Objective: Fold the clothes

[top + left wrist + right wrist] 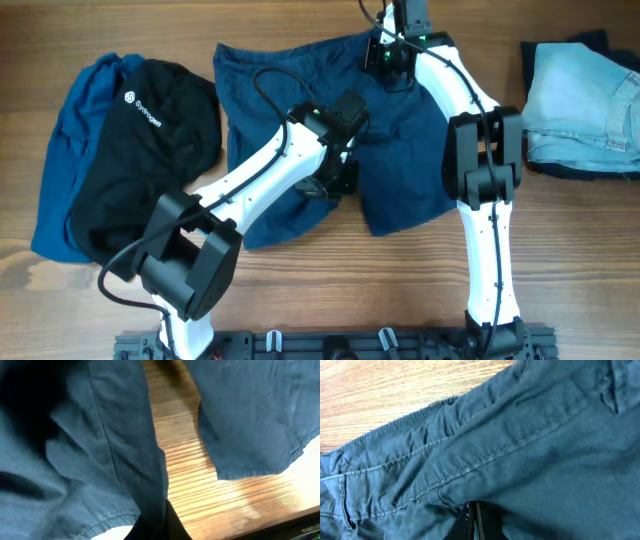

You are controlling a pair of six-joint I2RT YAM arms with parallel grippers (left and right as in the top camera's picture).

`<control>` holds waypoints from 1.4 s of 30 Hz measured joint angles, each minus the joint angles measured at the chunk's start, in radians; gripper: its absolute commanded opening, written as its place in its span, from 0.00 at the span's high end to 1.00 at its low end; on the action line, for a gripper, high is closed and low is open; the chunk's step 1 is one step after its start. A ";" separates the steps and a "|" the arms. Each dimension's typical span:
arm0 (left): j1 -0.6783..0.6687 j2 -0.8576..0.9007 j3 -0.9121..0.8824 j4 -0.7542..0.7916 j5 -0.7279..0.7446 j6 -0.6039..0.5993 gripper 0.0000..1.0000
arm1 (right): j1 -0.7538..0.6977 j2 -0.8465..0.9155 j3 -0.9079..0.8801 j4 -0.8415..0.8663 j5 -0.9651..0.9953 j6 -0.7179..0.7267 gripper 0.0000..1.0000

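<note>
The dark navy shorts (410, 140) lie spread on the wooden table in the middle, waistband at the far side and both legs toward me. My left gripper (335, 182) is at the crotch, between the legs, and is shut on a raised fold of the shorts (125, 450); its jaws (162, 522) show at the bottom edge of the left wrist view. My right gripper (390, 55) is at the far waistband and its jaws (474, 516) are shut on the shorts' fabric (530, 445) just below the waistband seam. A black top with a white logo (150, 150) lies on a royal-blue garment (65, 160) at the left.
Folded pale blue denim (585, 105) lies at the right edge on something dark. Bare wood (185, 455) shows between the two legs. The near table edge, with a dark rail (330, 345), is close behind the arm bases.
</note>
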State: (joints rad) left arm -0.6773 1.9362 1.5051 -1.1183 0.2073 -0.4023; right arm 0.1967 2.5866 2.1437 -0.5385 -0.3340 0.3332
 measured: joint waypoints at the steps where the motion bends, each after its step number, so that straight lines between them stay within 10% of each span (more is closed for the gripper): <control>1: -0.002 0.000 0.000 -0.011 0.000 0.000 0.96 | 0.000 0.002 0.000 0.007 -0.001 0.003 0.96; 25: -0.256 0.000 0.000 -0.158 -0.091 -0.085 0.96 | -0.032 0.035 0.006 0.124 -0.033 0.011 0.96; 27: -0.264 0.000 0.000 -0.158 -0.091 -0.090 0.87 | -0.037 0.037 0.006 0.129 -0.034 0.011 0.96; 34: -0.320 0.000 0.000 -0.163 -0.062 -0.104 0.09 | -0.051 0.041 0.006 0.144 -0.048 0.023 0.96; 40: -0.327 0.000 0.000 -0.128 -0.053 -0.109 0.00 | -0.077 0.045 0.010 0.123 -0.117 0.021 0.96; 42: -0.305 -0.001 0.001 -0.128 -0.060 -0.109 0.00 | -0.089 0.044 0.016 0.092 -0.136 0.017 0.75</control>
State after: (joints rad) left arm -0.9821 1.9354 1.5059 -1.2465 0.1478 -0.5110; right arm 0.1074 2.6308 2.1593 -0.4469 -0.4702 0.3504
